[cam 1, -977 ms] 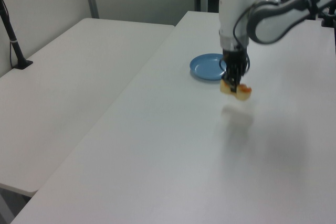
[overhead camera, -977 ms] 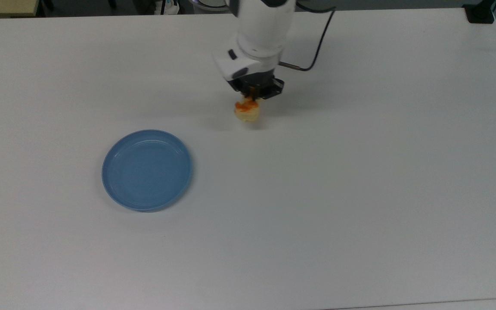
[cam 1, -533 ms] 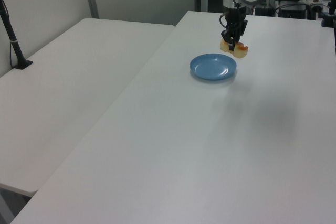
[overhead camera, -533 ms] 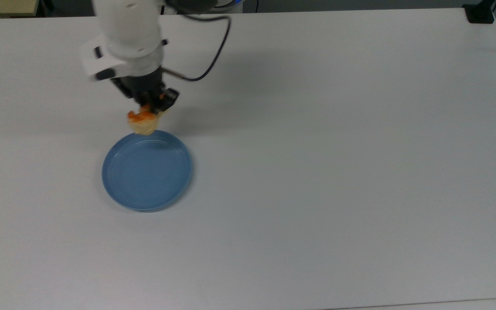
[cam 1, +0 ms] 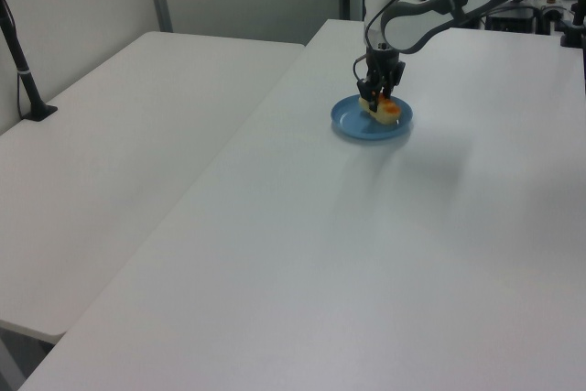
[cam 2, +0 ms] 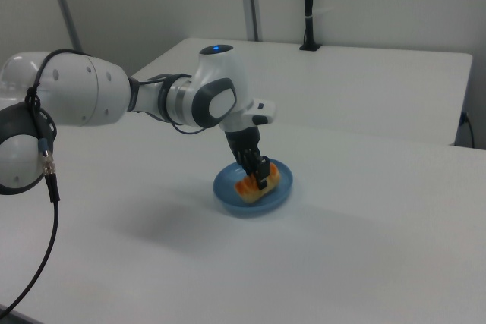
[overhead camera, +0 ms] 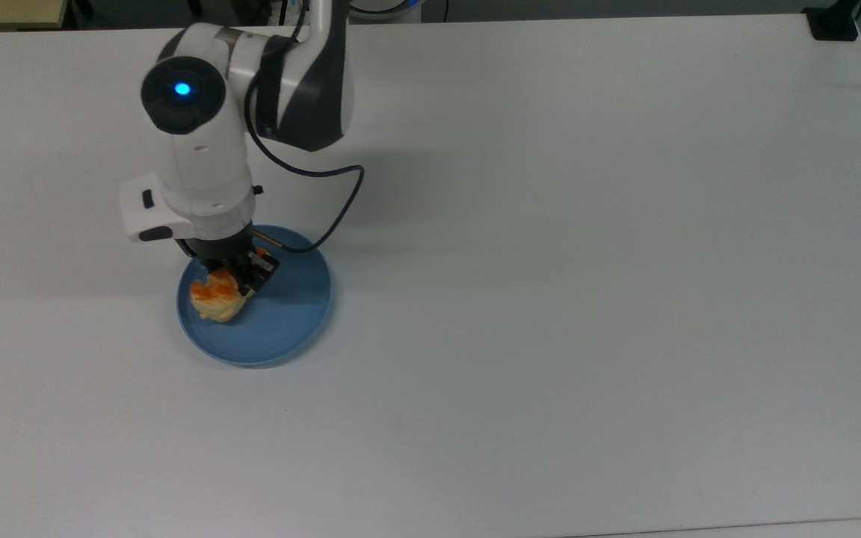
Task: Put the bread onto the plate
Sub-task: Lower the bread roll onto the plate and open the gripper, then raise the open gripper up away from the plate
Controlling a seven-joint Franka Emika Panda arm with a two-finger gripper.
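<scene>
Pincer (overhead camera: 230,278) was opening to let go of the bread (overhead camera: 216,297), fingers across its short width near the middle, loaf hanging out past the fingers toward 8 o'clock in the top view. Same in the right view: pincer (cam 2: 260,176) on top of the bread (cam 2: 254,184), arm coming down from about 11 o'clock.

Bread sat over the plate (overhead camera: 292,302), inside the rim, toward the plate's 9 o'clock side in the top view. Left view put the bread (cam 1: 383,109) low over the plate (cam 1: 352,124); couldn't tell whether it was touching the plate floor or just above it.

Handling, my read: light, looked like a toy loaf, probably rigid or slightly squashy, glazed humps maybe a bit slick. Pinching across the narrow width is right; near the middle helps stop it pivoting, and the bread lay about level.

Containers: the plate held nothing apart from the bread over it. It's shallow with a low rim, so a drop from height could bounce or roll the loaf out. Bench (overhead camera: 587,261) around it was plain white. Release under way.
</scene>
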